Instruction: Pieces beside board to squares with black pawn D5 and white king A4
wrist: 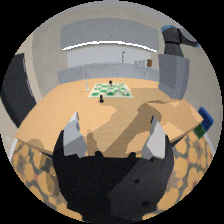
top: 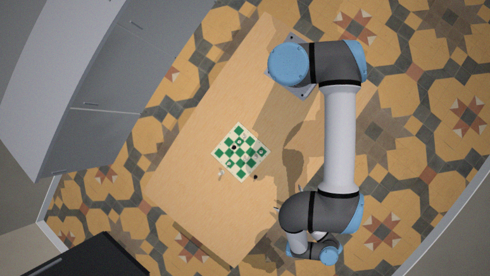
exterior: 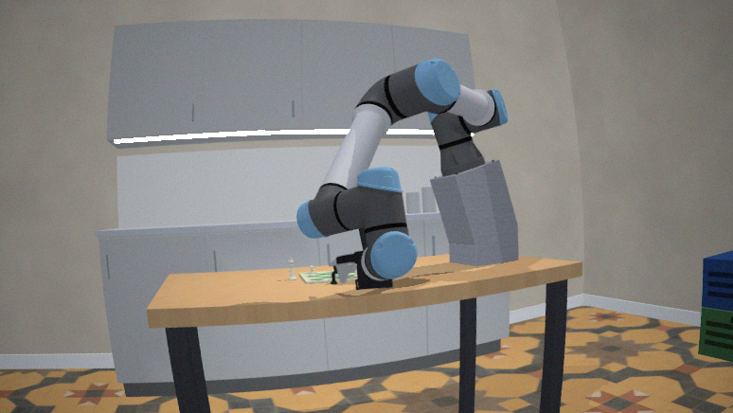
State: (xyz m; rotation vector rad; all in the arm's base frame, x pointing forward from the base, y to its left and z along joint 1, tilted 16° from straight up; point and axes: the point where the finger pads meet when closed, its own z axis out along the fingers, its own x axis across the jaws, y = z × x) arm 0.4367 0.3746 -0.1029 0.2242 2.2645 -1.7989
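Grey cabinets line the wall behind a wooden table (top: 205, 212) that carries a small green-and-white chessboard (top: 240, 151). Both pieces to be moved stand on the bare wood just off the board: the black pawn (top: 254, 176) near one corner, the white king (top: 220, 173) beside the neighbouring edge. The gripper (wrist: 114, 132) sits low over the table's near end, well apart from both, its jaws spread wide with nothing between them.

Each piece looks small, light, rigid and smooth, so it would likely tip at a nudge or slip under an off-centre squeeze. The pawn is probably best pinched at its narrow neck below the head; the taller king around its mid stem, kept upright.

From above, the arm's elbow hides the gripper almost entirely. The edge letters and numbers are too small to read, so D5 and A4 cannot be located, and the pieces on the board are too tiny to identify.
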